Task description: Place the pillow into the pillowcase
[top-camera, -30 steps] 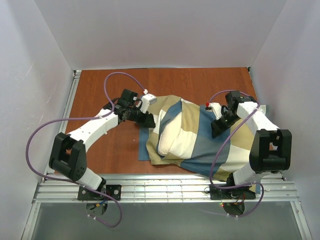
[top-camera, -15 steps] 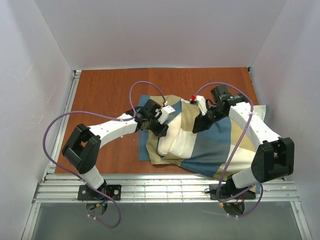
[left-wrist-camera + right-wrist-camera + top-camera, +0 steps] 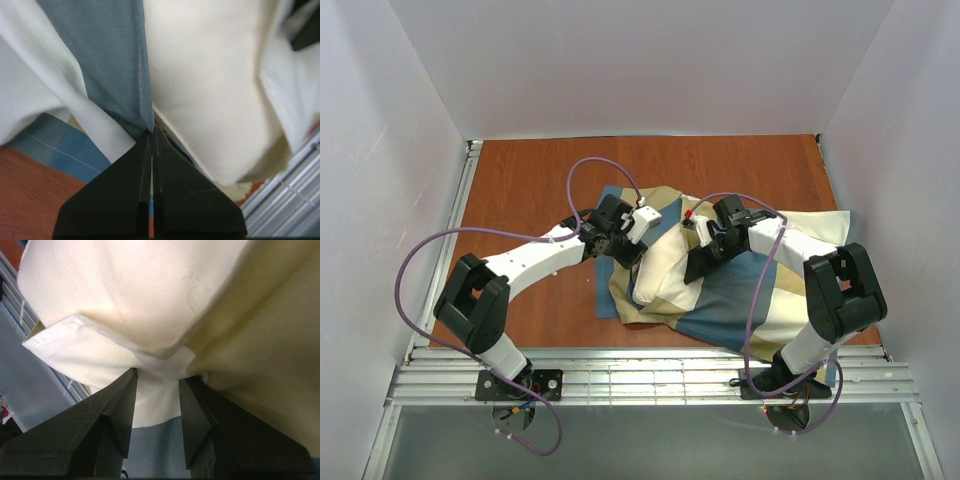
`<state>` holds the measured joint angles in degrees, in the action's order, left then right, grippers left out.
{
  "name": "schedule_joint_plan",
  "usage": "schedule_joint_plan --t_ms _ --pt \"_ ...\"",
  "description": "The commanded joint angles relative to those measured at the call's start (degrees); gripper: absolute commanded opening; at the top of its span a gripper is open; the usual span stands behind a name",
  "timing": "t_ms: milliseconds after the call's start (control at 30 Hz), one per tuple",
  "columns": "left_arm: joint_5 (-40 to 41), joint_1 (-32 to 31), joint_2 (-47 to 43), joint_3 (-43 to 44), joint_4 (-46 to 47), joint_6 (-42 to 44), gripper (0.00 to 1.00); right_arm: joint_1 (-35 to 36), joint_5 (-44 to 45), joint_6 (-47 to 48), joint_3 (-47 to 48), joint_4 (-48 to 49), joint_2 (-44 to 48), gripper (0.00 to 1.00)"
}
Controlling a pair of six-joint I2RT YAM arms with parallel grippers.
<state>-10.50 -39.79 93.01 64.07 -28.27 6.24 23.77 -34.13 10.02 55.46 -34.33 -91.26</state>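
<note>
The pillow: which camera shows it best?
The top external view: the pillow shows there as a cream bulge poking out of the pillowcase. Both wrist views show only close-up patches of cream fabric.

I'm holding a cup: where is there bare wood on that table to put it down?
Bare table along the back wall, beyond the pillowcase, and at far left. Crowded: middle and near right, under pillowcase, pillow, left arm and right arm.

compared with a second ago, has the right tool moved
Yes. In the top view the right tool has shifted left across the pillowcase, away from the right edge of the table and toward the pillow.
</note>
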Motion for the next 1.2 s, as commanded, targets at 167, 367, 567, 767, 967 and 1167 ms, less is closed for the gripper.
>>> schedule_joint_plan --t_ms 167,367,567,767,967,1167 --pt "-24.80 0.59 -9.17 6.49 -20.65 6.06 0.00 0.05 13.30 -10.45 6.32 14.28 -7.52 0.36" --pt "-44.85 1.12 -2.59 14.40 -25.52 5.28 0.00 0.05 19.69 -15.81 7.82 17.54 -9.19 0.36" --pt "-46.22 5.33 2.08 21.09 -23.41 0.97 0.00 -1.35 3.57 -13.90 9.49 17.10 -8.06 0.27" --pt "-42.75 13.95 3.48 15.03 -15.15 -4.74 0.00 -1.27 -13.59 -2.74 3.17 18.41 8.10 0.51" --pt "-50.31 14.48 6.13 13.19 -8.03 -16.16 0.00 10.57 4.79 10.97 -4.56 27.11 20.77 0.84" --pt "-55.06 15.53 5.69 11.69 -6.44 -20.65 0.00 23.94 23.89 21.52 -11.68 42.54 18.41 0.87"
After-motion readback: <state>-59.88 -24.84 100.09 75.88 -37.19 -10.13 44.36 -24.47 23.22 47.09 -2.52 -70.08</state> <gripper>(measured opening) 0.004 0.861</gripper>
